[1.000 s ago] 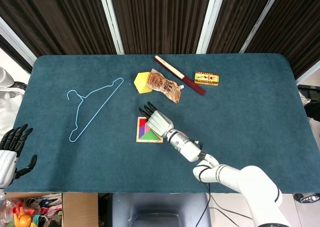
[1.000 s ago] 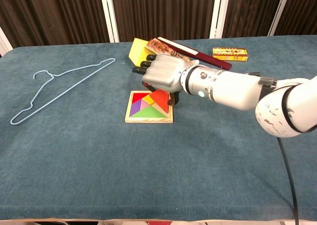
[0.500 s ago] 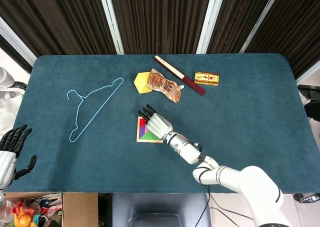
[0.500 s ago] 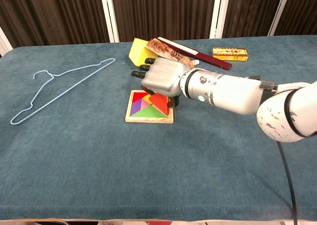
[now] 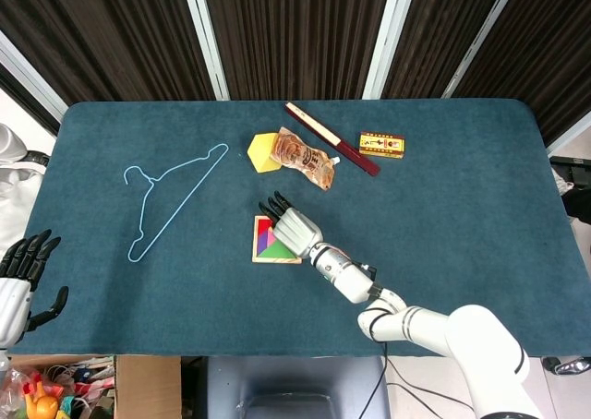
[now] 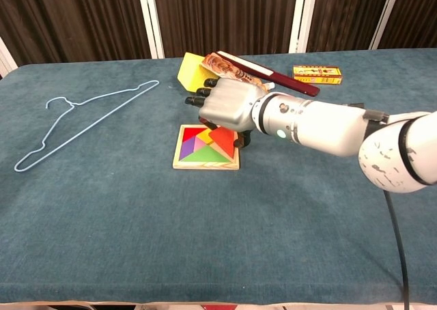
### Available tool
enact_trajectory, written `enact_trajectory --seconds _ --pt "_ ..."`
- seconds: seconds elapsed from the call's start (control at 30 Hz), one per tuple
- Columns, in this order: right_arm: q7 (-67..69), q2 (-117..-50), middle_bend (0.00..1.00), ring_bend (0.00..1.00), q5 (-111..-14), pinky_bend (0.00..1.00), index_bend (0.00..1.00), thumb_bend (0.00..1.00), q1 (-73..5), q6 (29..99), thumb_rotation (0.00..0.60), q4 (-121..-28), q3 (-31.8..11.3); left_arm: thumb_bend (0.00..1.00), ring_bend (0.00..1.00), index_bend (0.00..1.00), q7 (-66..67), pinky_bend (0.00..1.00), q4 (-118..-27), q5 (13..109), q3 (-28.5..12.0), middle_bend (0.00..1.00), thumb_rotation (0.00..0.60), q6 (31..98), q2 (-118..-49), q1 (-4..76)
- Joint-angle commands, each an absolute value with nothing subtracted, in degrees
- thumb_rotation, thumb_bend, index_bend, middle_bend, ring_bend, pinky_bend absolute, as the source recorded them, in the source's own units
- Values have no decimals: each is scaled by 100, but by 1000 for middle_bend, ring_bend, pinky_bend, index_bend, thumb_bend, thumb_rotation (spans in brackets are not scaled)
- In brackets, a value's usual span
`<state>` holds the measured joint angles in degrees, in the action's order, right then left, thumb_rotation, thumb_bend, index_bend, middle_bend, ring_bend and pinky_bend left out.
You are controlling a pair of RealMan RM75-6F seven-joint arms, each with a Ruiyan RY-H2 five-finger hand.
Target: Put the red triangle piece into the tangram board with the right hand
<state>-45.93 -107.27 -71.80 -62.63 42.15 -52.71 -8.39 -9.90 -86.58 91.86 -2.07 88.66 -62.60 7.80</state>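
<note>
The wooden tangram board (image 5: pixel 258 253) (image 6: pixel 205 165) lies at the table's middle with purple, yellow and green pieces in it. My right hand (image 5: pixel 294 227) (image 6: pixel 229 108) hovers palm-down over the board's right and far part. It grips the red triangle piece (image 6: pixel 222 141) between curled fingers and the thumb, which is by the piece's right edge. The piece sits low against the board's right half; the head view hides it under the hand. My left hand (image 5: pixel 23 273) hangs off the table's near left corner, fingers spread, holding nothing.
A light blue hanger (image 5: pixel 175 197) (image 6: pixel 89 119) lies to the left. Behind the board are a yellow block (image 5: pixel 262 152) (image 6: pixel 188 69), a snack packet (image 5: pixel 307 159), a long dark red box (image 5: pixel 331 138) (image 6: pixel 273 75) and a small yellow box (image 5: pixel 381 145) (image 6: pixel 317 73).
My right hand shifted slightly right. The red triangle went from tilted above the board to lying low on its right half. My left hand stayed still.
</note>
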Motion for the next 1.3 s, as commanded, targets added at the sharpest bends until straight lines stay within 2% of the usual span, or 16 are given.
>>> enact_trajectory --seconds 0.03,0.33,1.3 --pt "-4619 -10724 79 0 -7156 0 570 459 -6259 4213 600 -5285 -836 462 0 0 -1004 75 -8652 9190 -202 0 600 8886 -6257 767" --pt "-4808 -10733 77 0 -6974 0 491 459 -6252 4185 600 -5328 -858 462 0 0 -1015 74 -8656 9207 -205 0 600 8893 -6250 774" --pt "-4950 -10550 76 0 -6917 0 439 459 -6260 4233 600 -5566 -734 463 0 0 -1034 74 -8666 9202 -203 0 600 8866 -6251 792"
